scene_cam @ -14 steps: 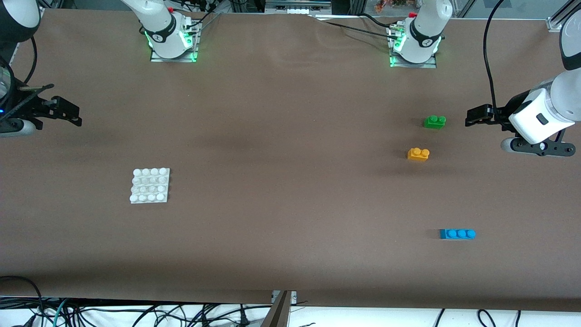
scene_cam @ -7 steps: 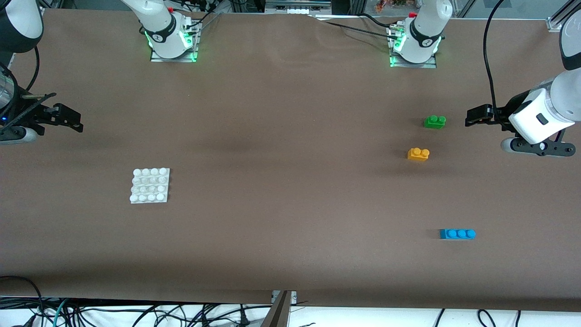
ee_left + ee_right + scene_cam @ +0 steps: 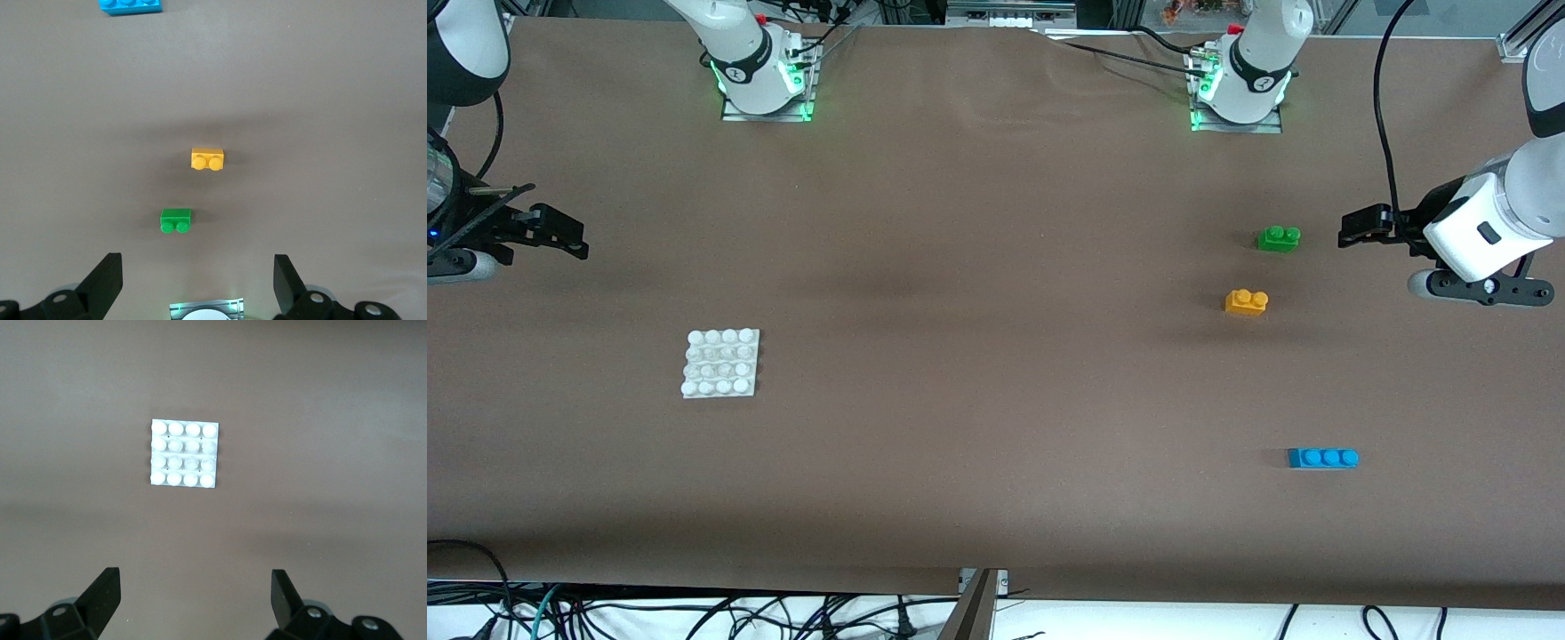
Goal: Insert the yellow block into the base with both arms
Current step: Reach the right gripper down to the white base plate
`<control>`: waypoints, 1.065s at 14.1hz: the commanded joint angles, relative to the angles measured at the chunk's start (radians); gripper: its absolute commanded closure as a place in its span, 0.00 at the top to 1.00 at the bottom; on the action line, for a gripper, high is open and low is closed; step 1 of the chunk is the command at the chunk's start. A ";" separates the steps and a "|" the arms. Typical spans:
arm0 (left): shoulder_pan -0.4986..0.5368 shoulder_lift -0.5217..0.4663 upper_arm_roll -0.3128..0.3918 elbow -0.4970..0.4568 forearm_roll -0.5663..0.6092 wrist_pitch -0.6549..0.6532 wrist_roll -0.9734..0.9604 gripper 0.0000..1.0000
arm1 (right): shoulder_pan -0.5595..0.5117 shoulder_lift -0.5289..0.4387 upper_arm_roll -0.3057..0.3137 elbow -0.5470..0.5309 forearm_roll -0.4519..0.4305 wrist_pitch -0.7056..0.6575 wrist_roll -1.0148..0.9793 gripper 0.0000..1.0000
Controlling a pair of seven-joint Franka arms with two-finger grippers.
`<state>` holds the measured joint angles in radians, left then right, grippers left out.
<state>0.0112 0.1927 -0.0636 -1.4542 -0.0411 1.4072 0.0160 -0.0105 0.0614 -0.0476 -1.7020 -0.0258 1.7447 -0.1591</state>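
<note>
The yellow block (image 3: pixel 1246 302) sits on the brown tabletop (image 3: pixel 996 356) toward the left arm's end, with its two bumps up. A green block (image 3: pixel 1279 238) lies near it, a bit farther from the front camera, and a blue block (image 3: pixel 1323 458) lies nearer to that camera. The white base (image 3: pixel 721 363) lies flat toward the right arm's end, well apart from the blocks. The left gripper (image 3: pixel 1353 228) hangs in the air at its end of the tabletop, near the green block, with its fingers wide open and nothing in them. The right gripper (image 3: pixel 560 229) hangs over its end of the tabletop, also wide open and holding nothing.
</note>
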 commanded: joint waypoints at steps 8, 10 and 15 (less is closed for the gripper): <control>0.001 0.004 -0.004 0.020 0.018 -0.019 0.007 1.00 | -0.008 0.293 -0.005 -0.123 0.024 0.438 0.003 1.00; 0.001 0.004 -0.002 0.018 0.018 -0.019 0.007 1.00 | -0.008 0.374 -0.005 -0.126 0.073 0.507 0.000 1.00; 0.001 0.004 -0.001 0.015 0.018 -0.020 0.010 1.00 | -0.008 0.461 -0.005 -0.188 0.075 0.679 -0.010 0.99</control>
<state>0.0114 0.1927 -0.0632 -1.4541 -0.0411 1.4068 0.0160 -0.0132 0.5135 -0.0552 -1.8474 0.0316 2.3520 -0.1590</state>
